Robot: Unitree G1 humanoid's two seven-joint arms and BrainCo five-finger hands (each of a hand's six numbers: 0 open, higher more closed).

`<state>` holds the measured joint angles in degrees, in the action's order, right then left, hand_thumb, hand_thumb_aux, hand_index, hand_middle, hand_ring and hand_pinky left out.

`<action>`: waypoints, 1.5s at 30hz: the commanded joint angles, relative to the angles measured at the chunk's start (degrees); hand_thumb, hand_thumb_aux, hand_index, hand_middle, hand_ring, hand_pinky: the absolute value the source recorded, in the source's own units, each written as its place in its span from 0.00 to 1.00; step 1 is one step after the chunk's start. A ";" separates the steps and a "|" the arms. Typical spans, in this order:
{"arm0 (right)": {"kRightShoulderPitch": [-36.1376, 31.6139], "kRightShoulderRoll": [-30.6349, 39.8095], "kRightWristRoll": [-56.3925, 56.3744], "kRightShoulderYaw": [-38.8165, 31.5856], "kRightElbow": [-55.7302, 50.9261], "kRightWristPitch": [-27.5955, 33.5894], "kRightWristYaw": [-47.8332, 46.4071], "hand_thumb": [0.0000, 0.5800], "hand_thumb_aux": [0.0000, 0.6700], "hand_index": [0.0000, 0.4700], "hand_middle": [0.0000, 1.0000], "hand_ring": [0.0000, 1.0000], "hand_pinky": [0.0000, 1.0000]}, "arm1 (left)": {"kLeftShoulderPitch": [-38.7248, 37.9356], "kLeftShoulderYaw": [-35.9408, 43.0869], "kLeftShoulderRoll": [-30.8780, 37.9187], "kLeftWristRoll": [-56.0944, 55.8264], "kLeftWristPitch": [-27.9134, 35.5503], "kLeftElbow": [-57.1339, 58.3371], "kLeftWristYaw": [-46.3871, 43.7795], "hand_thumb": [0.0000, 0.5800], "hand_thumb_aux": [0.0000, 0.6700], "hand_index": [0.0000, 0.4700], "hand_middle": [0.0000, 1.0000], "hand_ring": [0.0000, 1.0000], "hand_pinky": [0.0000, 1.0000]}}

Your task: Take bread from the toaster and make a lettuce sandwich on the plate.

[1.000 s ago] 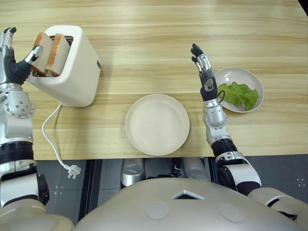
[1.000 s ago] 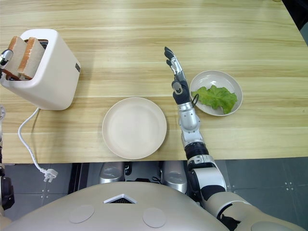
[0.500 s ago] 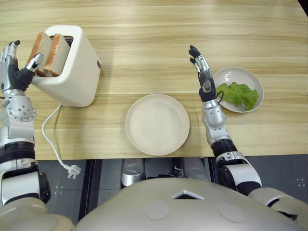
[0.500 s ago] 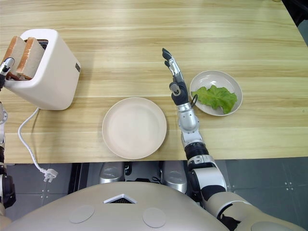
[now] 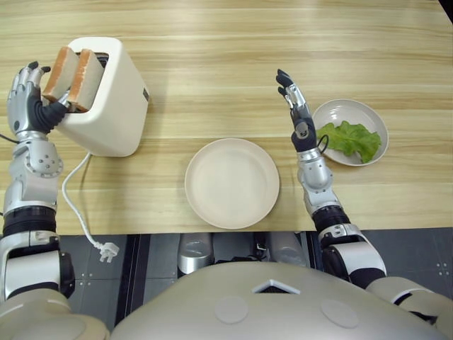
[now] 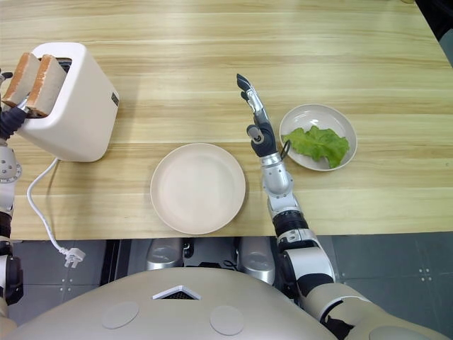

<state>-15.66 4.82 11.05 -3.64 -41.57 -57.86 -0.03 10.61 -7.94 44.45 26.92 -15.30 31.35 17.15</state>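
**Left robot hand at the toaster, bread not yet drawn**

The white toaster (image 5: 117, 106) stood at the far left of the wooden bench (image 5: 248, 64), tilted slightly. The bread (image 5: 85, 71) stood upright in its top slots as two slices side by side, crusts up. Both were well proud of the toaster body.

The left robot hand (image 5: 32, 103) sat at the toaster's left edge, just beside the leftmost slice (image 5: 59, 69). Its fingers were spread and raised along the outer face of that slice, with the thumb low near the slot. The fingers were not wrapped around the bread, and whether they touched the crust could not be told.

The round cream plate (image 5: 231, 183) lay bare near the front edge of the bench, roughly central and well apart from the toaster. To its right, a smaller pale dish (image 5: 340, 105) held the green lettuce (image 5: 352, 139), which lay flat inside it.

The right robot hand (image 5: 297, 113) was held over the bench between the plate and the dish. It was close to the dish's left rim, with its fingers stretched out straight and pointing away from the robot, and it held nothing.

A white cable (image 5: 73, 205) ran from the toaster's base toward the front edge of the bench. Its plug (image 5: 107, 251) hung loose below that edge.
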 commanded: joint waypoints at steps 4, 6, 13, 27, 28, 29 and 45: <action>0.16 0.36 1.05 -0.53 -0.14 -0.46 0.61 0.00 0.00 0.00 0.00 0.00 0.00 | -0.73 1.40 -0.49 0.84 1.82 -5.51 -0.89 1.00 1.00 0.98 0.00 0.00 0.00; 0.23 0.38 1.15 -0.54 -0.09 -0.51 0.71 0.00 0.00 0.00 0.00 0.00 0.00 | -0.71 1.41 -0.59 0.66 1.71 -5.93 -0.75 1.00 1.00 0.98 0.00 0.00 0.00; 0.24 0.38 2.14 -0.70 -0.17 -0.84 1.01 0.00 0.00 0.00 0.00 0.00 0.00 | -0.65 -0.06 -0.98 1.22 1.25 -7.83 3.30 1.00 1.00 0.98 0.00 0.00 0.00; -0.77 4.17 7.26 2.39 5.35 -0.91 7.64 0.00 0.00 0.00 0.00 0.00 0.00 | -4.04 -11.19 -5.22 -10.86 -4.99 -38.49 1.26 1.00 1.00 0.98 1.00 1.00 1.00; -0.56 5.29 9.07 2.43 6.81 -1.01 8.19 0.00 0.00 0.00 0.00 0.00 0.00 | -4.53 -11.00 -5.72 -11.50 -4.54 -40.32 -0.57 1.00 1.00 0.98 1.00 1.00 1.00; -0.24 6.61 11.84 2.86 8.55 -0.98 9.58 0.00 0.00 0.00 0.00 0.00 0.00 | -5.00 -10.83 -6.19 -12.35 -4.04 -42.01 -2.27 1.00 1.00 0.98 1.00 1.00 1.00; -6.85 42.49 51.81 -6.43 -12.06 21.16 51.57 0.00 0.00 0.00 0.00 0.00 0.00 | -20.80 14.97 -16.83 -26.90 7.00 -44.89 -35.06 1.00 1.00 0.98 1.00 1.00 1.00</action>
<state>-20.33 45.19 60.56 -6.61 -47.25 -39.19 48.28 -8.99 3.03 27.60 -0.52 -8.31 -17.57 -12.94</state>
